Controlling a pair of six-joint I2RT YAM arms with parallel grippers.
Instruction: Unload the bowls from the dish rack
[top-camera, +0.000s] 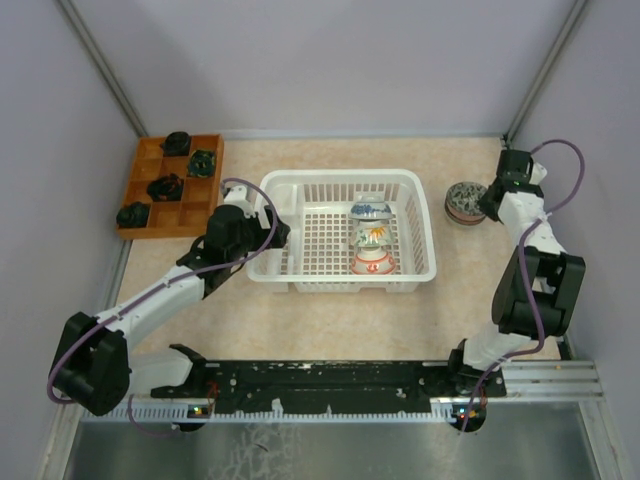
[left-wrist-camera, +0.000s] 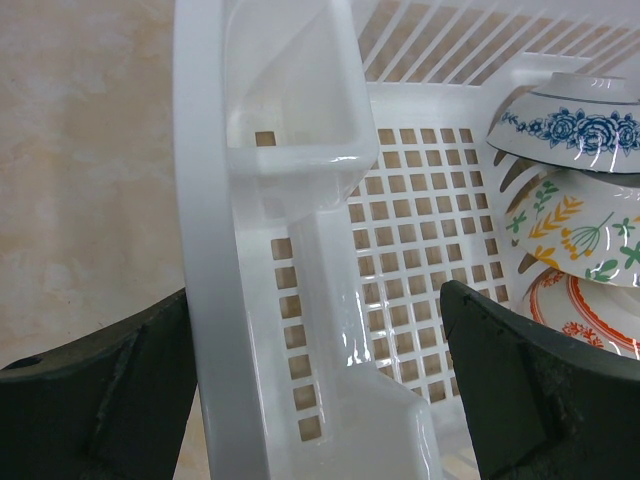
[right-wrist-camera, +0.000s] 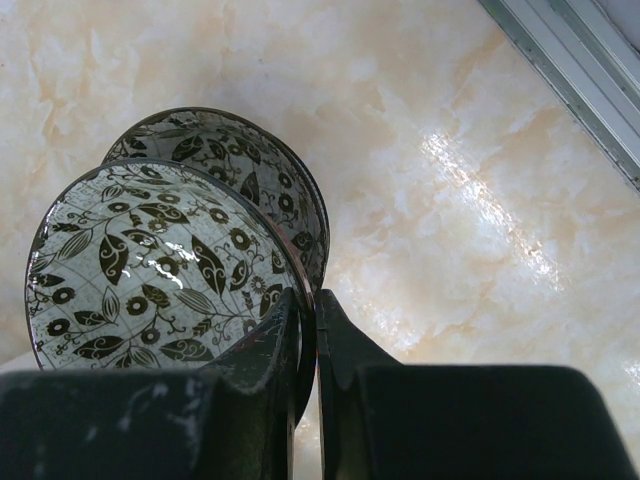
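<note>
The white dish rack (top-camera: 300, 255) stands mid-table. It holds three bowls in a row: blue-and-white (top-camera: 370, 210), white with orange and green sprigs (top-camera: 372, 236), and red-orange marked (top-camera: 372, 263). They also show in the left wrist view, with the blue-and-white bowl (left-wrist-camera: 570, 125) farthest. My left gripper (top-camera: 277, 236) is open and its jaws straddle the rack's left wall (left-wrist-camera: 205, 250) without closing on it. My right gripper (top-camera: 488, 200) is right of the rack, shut on the rim of a dark leaf-patterned bowl (right-wrist-camera: 150, 270). That bowl is held just above a second like bowl (right-wrist-camera: 250, 170) on the table.
A brown wooden compartmented tray (top-camera: 150, 222) with dark lumps (top-camera: 165, 186) sits at the back left. Grey walls close in the back and sides. A metal rail (right-wrist-camera: 580, 70) runs along the front edge. Bare table lies in front of the rack.
</note>
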